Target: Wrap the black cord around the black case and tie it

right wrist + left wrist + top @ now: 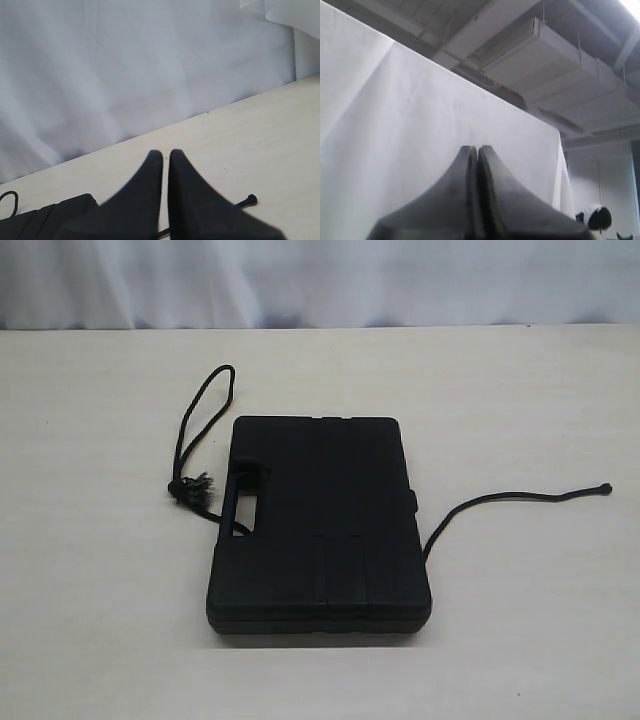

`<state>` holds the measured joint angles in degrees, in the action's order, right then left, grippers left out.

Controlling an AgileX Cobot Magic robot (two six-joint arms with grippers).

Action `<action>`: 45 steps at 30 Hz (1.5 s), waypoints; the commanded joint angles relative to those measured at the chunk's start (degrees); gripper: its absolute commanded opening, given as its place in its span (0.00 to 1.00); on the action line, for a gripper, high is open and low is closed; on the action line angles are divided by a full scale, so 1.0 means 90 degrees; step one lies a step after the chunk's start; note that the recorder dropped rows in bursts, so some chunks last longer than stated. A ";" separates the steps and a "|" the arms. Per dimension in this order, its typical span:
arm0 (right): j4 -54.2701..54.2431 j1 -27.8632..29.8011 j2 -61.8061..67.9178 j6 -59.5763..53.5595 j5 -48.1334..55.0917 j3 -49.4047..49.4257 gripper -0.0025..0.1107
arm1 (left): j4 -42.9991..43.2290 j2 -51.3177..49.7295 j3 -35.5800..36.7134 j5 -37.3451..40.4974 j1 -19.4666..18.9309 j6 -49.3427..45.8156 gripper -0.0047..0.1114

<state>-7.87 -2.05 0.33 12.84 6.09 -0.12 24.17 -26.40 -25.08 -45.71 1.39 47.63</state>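
The black case (320, 525) lies flat in the middle of the table, handle slot on its left side. The black cord (205, 410) loops out from the handle side, its frayed knotted tuft (190, 487) beside the slot. The cord passes under the case and trails out right to a small knob (606, 488). Neither gripper shows in the exterior view. My left gripper (477, 149) is shut, empty, pointing at a white curtain. My right gripper (166, 155) is shut with nothing in it, above the table; the case corner (50, 215) and the cord's knob (251, 199) show beside it.
A white curtain (320, 280) hangs behind the table's far edge. The pale tabletop (520, 640) surrounds the case on all sides. Ceiling ducts (560, 55) show in the left wrist view.
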 commanded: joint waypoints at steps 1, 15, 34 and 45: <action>-0.0027 -0.0014 -0.0036 -0.0005 -0.0060 0.0014 0.06 | 0.1637 -0.1696 -0.1587 0.1233 -0.0003 0.1163 0.04; -0.0074 -0.0014 -0.0036 -0.0005 0.0047 0.0014 0.06 | 0.5014 -0.5615 -0.4346 0.7733 0.0720 0.1176 0.04; -0.0074 -0.0014 -0.0036 -0.0005 0.0214 0.0014 0.06 | -0.4919 -0.9462 -0.6704 1.2853 0.1802 -0.7815 0.04; -0.0074 -0.0014 -0.0036 -0.0005 0.0261 0.0014 0.06 | -0.4917 -0.9471 -0.6240 1.2553 0.2372 -0.7821 0.50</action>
<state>-8.54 -2.05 0.33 12.84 8.05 -0.12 -19.92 -111.85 -82.66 69.78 22.43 -23.45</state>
